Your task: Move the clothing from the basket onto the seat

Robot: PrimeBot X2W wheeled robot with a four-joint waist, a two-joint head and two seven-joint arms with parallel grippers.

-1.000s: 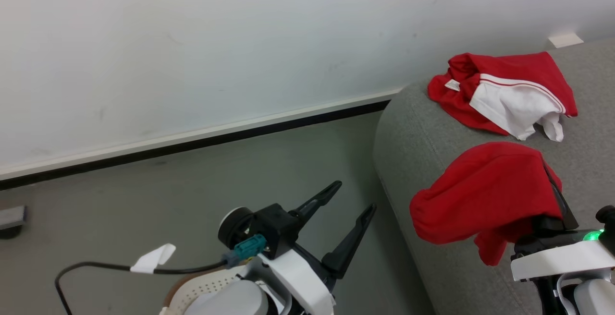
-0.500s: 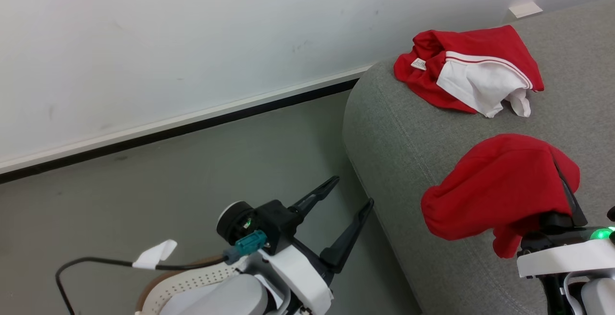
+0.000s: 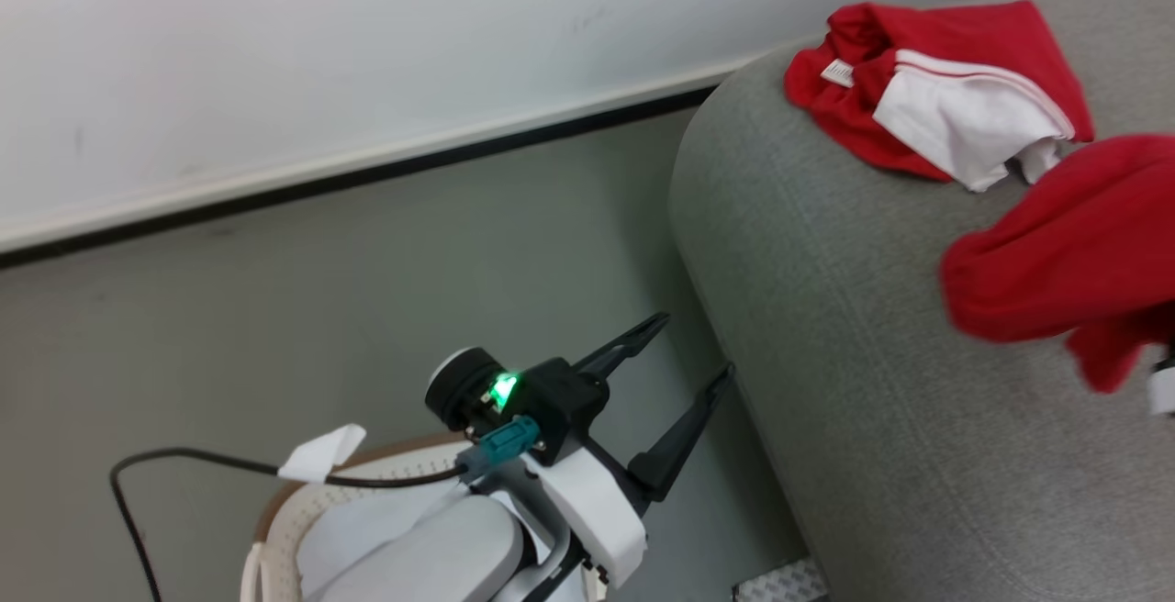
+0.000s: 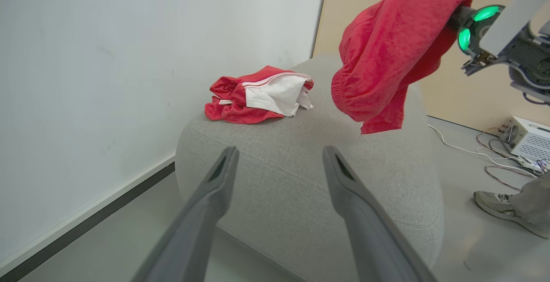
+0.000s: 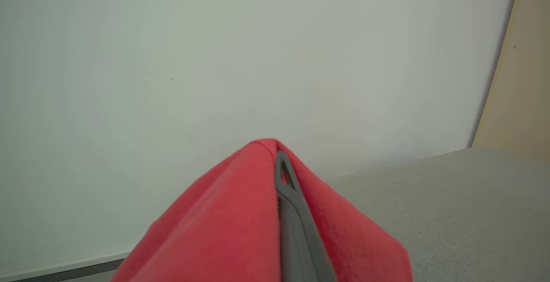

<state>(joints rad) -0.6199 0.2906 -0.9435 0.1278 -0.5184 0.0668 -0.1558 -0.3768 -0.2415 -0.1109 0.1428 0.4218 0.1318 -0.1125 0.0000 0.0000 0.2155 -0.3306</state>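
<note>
The head camera has swung, so the whole picture sits differently, but measured against the seat (image 3: 872,327) there is a real change. The plain red garment (image 3: 1065,244), which a second ago hung at the seat's near edge, now hangs further in over the seat. It is close by the red-and-white garment (image 3: 945,88) that already lies at the seat's far end by the wall. In the left wrist view the plain one dangles clear of the grey fabric, not yet resting on it. I judge the carry to be nearly done, with only the lowering and letting go left. The basket (image 3: 275,538) stands on the floor at the seat's foot, under the left arm (image 3: 569,501); whether more red cloth lies in it cannot be told. The right arm's jaws are clamped shut on the plain red garment, with cloth draped down both sides of a dark finger (image 5: 292,217). The left arm's jaws stand spread wide and hold nothing.
</note>
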